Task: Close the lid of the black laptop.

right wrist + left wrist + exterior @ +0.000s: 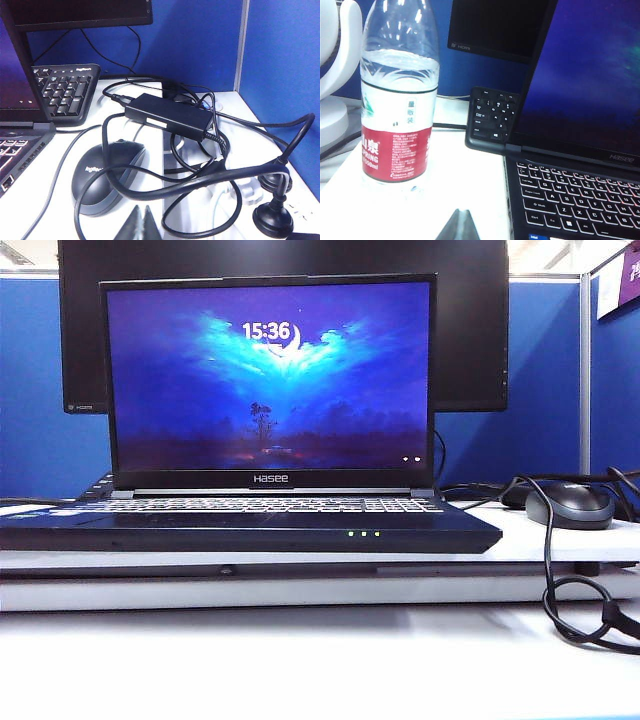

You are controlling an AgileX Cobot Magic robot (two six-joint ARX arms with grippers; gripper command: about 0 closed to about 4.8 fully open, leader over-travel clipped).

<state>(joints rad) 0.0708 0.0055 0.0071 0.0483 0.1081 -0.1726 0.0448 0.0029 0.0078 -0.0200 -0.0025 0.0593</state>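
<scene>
The black laptop (250,525) stands open on the white table, facing the exterior camera. Its lid (268,380) is upright, the screen lit blue and showing 15:36. Neither gripper shows in the exterior view. My left gripper (462,211) is shut with nothing in it, low over the table beside the laptop's left keyboard edge (570,195), short of the lid (585,75). My right gripper (142,207) is shut and empty too, off the laptop's right side (15,150), next to a mouse. The lid's edge (20,60) shows there.
A large black monitor (470,340) stands behind the laptop, with a separate black keyboard (490,117) beneath it. A water bottle (397,100) stands left of the laptop. On the right lie a grey mouse (102,172), a power adapter (170,115) and tangled cables (560,580).
</scene>
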